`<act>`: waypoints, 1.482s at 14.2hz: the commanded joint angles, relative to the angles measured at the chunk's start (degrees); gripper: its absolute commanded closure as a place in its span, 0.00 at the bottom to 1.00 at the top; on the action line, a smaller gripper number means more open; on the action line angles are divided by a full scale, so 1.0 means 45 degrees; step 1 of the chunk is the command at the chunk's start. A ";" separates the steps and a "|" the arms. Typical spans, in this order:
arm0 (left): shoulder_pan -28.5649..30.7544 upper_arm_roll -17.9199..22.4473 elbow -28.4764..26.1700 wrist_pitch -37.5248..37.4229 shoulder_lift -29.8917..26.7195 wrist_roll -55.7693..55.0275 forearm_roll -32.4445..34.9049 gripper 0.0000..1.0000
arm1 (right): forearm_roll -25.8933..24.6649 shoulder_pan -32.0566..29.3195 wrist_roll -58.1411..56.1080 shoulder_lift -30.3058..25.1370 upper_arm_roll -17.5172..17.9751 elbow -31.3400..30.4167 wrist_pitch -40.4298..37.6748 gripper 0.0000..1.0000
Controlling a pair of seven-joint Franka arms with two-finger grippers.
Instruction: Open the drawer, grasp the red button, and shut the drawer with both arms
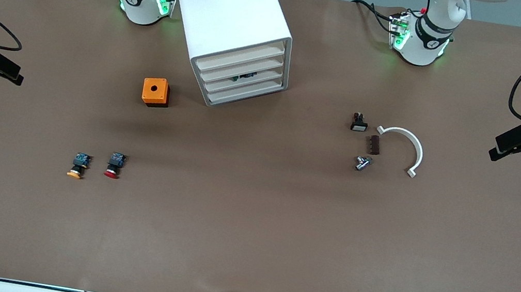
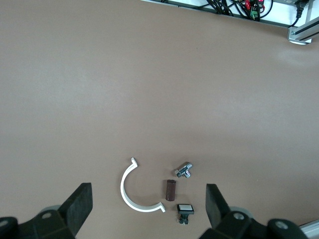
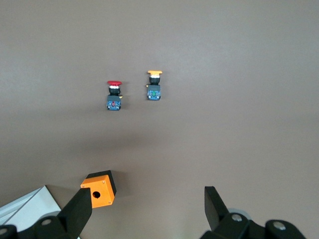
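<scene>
Drawer [image 1: 243,65] shut, second of four in white cabinet [image 1: 230,21].
Red-capped button [image 1: 114,165] on tabletop [image 1: 246,238], beside yellow-capped button [image 1: 78,165], nearer front camera than orange cube [image 1: 155,92].
Left gripper [image 2: 148,206] released, raised over white arc clip [image 1: 404,148].
Right gripper [image 3: 147,209] released, raised near cube.
Risks: wrong button grabbed since the pair look alike; cabinet sliding when drawer pulled.

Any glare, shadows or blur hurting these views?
Front view: even light, no glare; soft shadows beside the orange cube and the white cabinet. Left wrist view: sharp, the white curved piece crisp. Right wrist view: red button clear, a faint shadow band below it.
</scene>
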 commanded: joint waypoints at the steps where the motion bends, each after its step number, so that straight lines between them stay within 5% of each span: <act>1: -0.0019 -0.0070 0.0216 -0.0226 0.0052 0.0034 0.0324 0.00 | -0.0142 -0.0069 -0.0023 0.0144 0.0071 0.0521 -0.0139 0.00; 13: -0.0019 -0.0050 0.0197 -0.0342 0.0052 0.0073 0.0343 0.00 | 0.0130 -0.0322 0.0113 0.0202 0.0051 0.0837 -0.0686 0.00; 16: -0.0058 -0.0244 0.0236 -0.1259 0.0033 0.0131 0.1123 0.00 | 0.1183 -0.0790 0.0055 0.0105 0.0031 0.0562 -0.0705 0.00; 21: 0.0039 -0.0421 0.0236 -0.2023 -0.0026 0.0895 0.1125 0.00 | 0.0018 -0.0286 -0.0121 -0.0285 0.0207 0.0562 -0.0686 0.00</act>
